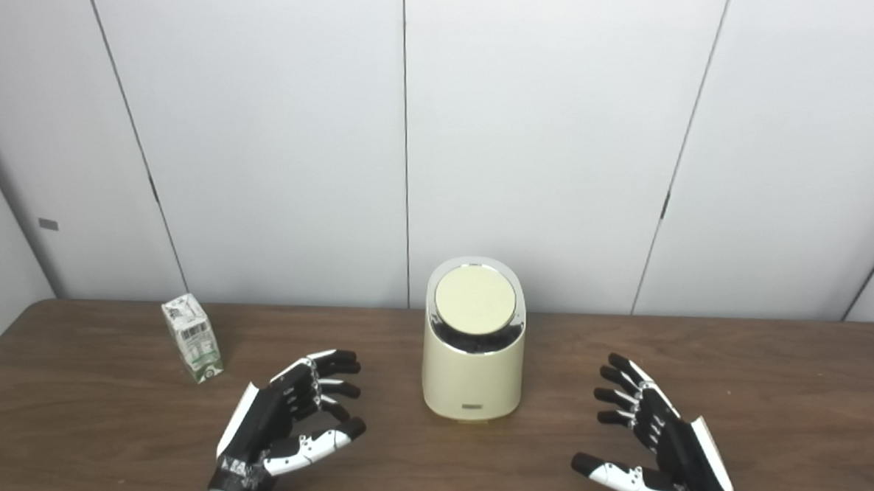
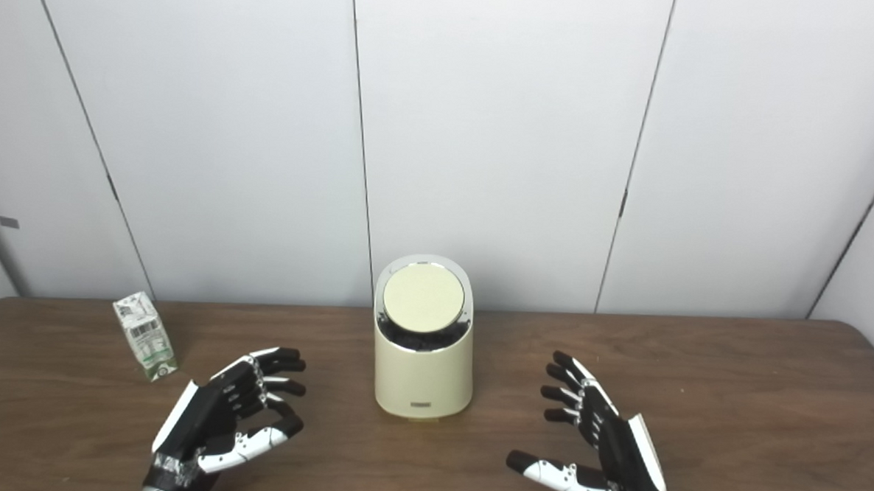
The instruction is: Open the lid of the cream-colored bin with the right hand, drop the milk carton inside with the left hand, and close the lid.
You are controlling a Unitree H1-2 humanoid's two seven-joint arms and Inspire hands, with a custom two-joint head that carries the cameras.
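The cream-colored bin (image 1: 472, 372) stands upright at the middle of the brown table, its round lid (image 1: 475, 300) shut inside a chrome rim. A small white and green milk carton (image 1: 192, 337) stands upright at the back left. My left hand (image 1: 289, 420) hovers low between the carton and the bin, open with its fingers curled slightly and nothing in it. On the other side of the bin my right hand (image 1: 653, 443) is also open and holds nothing, its fingers spread toward the bin. Neither hand touches anything.
The wooden table (image 1: 769, 407) runs the full width of the picture, with its rounded corners at the back. White wall panels (image 1: 545, 132) stand directly behind the bin and the carton.
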